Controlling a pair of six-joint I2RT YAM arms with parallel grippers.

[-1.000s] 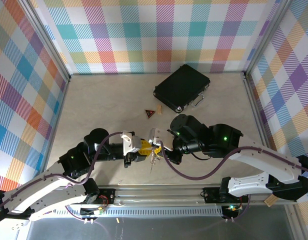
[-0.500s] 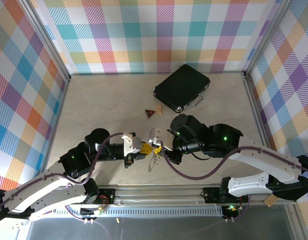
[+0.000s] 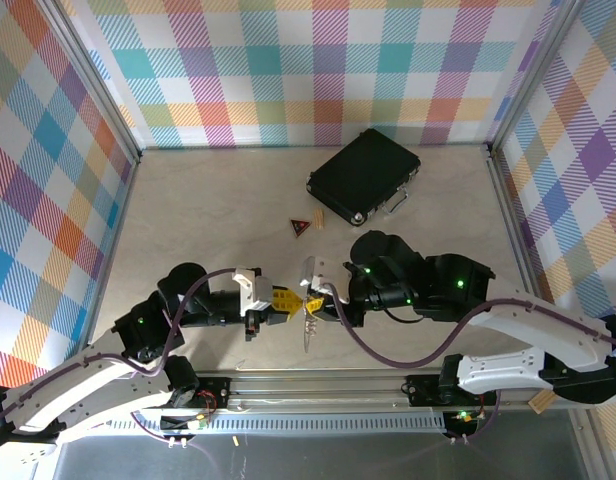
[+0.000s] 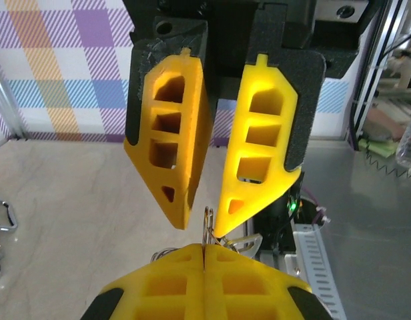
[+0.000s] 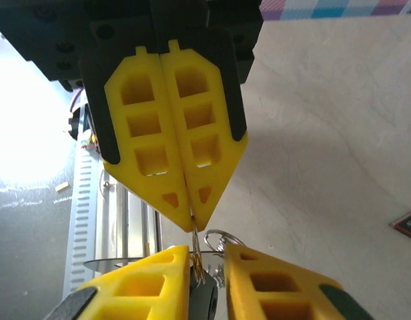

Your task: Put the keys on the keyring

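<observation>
Both grippers meet tip to tip above the table's near middle. My left gripper (image 3: 288, 300) is shut on the thin silvery loop of the keyring (image 4: 207, 227); its yellow fingers pinch the wire (image 5: 197, 257) edge-on. My right gripper (image 3: 310, 298) faces it with jaws apart, one on each side of the loop. In the right wrist view the black head of the keys (image 5: 212, 303) hangs low between the right gripper's (image 5: 205, 257) parted fingers, with a second small ring (image 5: 222, 237) beside it. The silver bundle (image 3: 306, 335) dangles below both grippers.
A black rectangular case (image 3: 364, 183) with metal latches lies at the back right. A small red-and-black triangular tag (image 3: 300, 226) lies in front of it. A metal rail (image 3: 318, 385) runs along the near table edge, just under the grippers.
My left gripper has shut on the loop and my right gripper has parted its jaws. Both grippers sit slightly nearer the front edge, and the bundle hangs a little lower.
</observation>
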